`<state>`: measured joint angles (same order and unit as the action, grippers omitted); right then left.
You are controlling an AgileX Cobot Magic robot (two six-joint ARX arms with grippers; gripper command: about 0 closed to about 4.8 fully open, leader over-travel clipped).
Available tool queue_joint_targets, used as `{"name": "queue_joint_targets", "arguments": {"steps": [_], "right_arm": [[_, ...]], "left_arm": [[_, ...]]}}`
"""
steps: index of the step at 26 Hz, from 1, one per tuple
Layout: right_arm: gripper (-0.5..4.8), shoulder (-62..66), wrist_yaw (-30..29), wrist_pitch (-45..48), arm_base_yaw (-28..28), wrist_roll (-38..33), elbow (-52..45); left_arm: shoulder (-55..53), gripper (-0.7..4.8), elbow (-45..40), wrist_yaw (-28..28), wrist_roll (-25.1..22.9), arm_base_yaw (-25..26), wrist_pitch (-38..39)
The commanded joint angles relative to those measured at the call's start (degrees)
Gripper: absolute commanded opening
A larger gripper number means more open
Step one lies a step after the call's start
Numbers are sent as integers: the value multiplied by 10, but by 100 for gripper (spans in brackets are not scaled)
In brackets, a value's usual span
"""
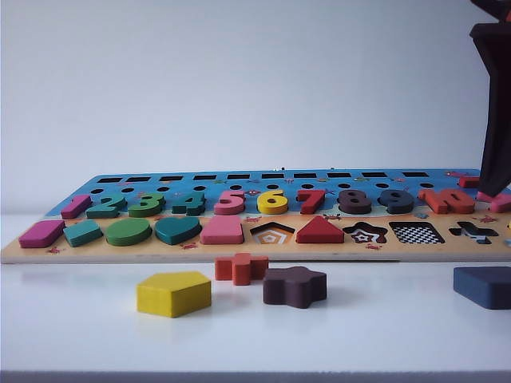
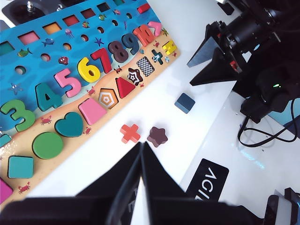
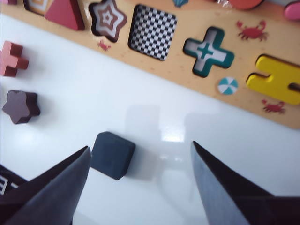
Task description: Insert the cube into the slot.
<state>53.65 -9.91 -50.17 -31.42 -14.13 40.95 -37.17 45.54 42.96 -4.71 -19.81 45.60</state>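
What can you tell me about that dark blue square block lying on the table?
The cube is a flat, dark navy-blue square block with rounded corners and a matte, painted-wood look. It lies flat on the white table, in front of the shape board and apart from it, not in the checkerboard slot. The right gripper hangs above it, jaws wide open, not touching it. The left gripper, shut, stays away. The brown star block lies nearby.

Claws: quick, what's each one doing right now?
Left claw: shut, empty, above the table.
Right claw: open, empty, over the cube.
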Motion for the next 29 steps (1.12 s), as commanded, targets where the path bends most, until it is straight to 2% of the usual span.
{"name": "queue_joint_targets", "arguments": {"steps": [1,12,15,19,24,29], "right_arm": [[379,8,-8,-22,-7,-23,9],[387,63,-22,-143,-24,-96,104],[387,99,-57,-170,-45,-125,127],[384,134,-58,-181,-66,-138,148],[359,174,-56,-182,-81,-162,153],[308,203,-53,-171,-94,-179,153]], "left_arm": [[-1,10,1,6,-5,1,-7],[-1,10,1,5,-4,2,-7],[-1,10,1,5,-5,2,-7],[-1,10,1,5,-5,2,-7],[-1,10,1,9,-4,16,-7],[-1,10,1,9,-5,19,-7]]}}
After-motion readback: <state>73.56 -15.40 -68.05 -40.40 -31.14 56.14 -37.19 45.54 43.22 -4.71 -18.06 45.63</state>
